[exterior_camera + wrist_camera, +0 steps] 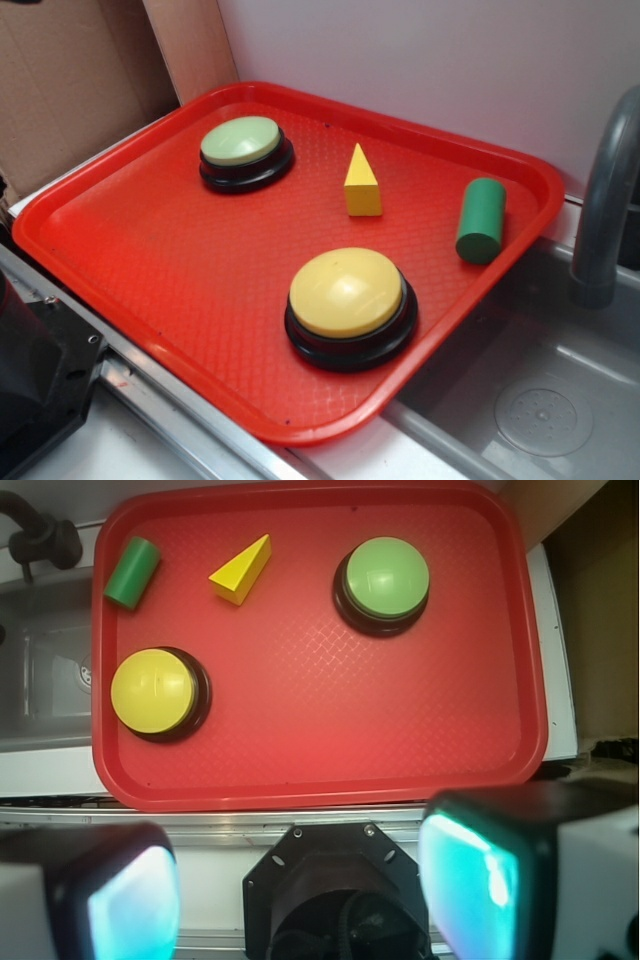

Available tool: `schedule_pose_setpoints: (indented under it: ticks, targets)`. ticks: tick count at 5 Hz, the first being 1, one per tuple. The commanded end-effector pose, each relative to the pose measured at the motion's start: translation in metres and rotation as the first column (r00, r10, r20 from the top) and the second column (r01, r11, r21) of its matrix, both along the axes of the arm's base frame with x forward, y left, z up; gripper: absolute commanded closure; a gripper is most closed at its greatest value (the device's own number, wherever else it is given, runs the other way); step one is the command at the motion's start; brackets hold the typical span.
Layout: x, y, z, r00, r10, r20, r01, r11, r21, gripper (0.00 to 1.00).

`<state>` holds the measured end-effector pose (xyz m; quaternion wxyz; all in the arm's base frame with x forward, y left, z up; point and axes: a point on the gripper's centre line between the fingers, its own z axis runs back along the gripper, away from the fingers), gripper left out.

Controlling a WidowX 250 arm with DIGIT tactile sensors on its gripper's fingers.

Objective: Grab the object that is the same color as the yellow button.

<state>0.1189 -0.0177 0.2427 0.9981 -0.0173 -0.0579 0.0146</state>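
Yellow block (pixel 362 184) lies on its side on red tray (pixel 150 260), untouched, between green cylinder (pixel 481 220) and pale green button (pixel 243 150), just beyond yellow button (pixel 347 300). Gripper (pixel 300 880) fingers spread apart, holding nothing, well back from tray.

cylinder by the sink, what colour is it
Green; the cylinder shows best in the exterior view.

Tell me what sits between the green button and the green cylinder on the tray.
The yellow pyramid block lies between the green button and the green cylinder, touching neither; both views show it.
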Motion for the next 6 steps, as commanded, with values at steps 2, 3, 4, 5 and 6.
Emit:
schedule_pose_setpoints:
  ticks: [2,3,4,5,6]
  targets:
    - [0.017,-0.001,-0.016,0.993,0.112,-0.031,-0.112,0.994,-0.01,0.0]
    - [0.04,0.005,-0.03,0.969,0.245,-0.023,-0.246,0.969,-0.023,0.0]
    - [0.069,0.007,-0.047,0.925,0.379,-0.031,-0.38,0.925,-0.013,0.0]
    - [0.097,0.002,-0.063,0.9,0.435,-0.021,-0.436,0.899,-0.033,0.0]
    - [0.125,-0.004,-0.086,0.862,0.507,0.008,-0.506,0.861,-0.053,0.0]
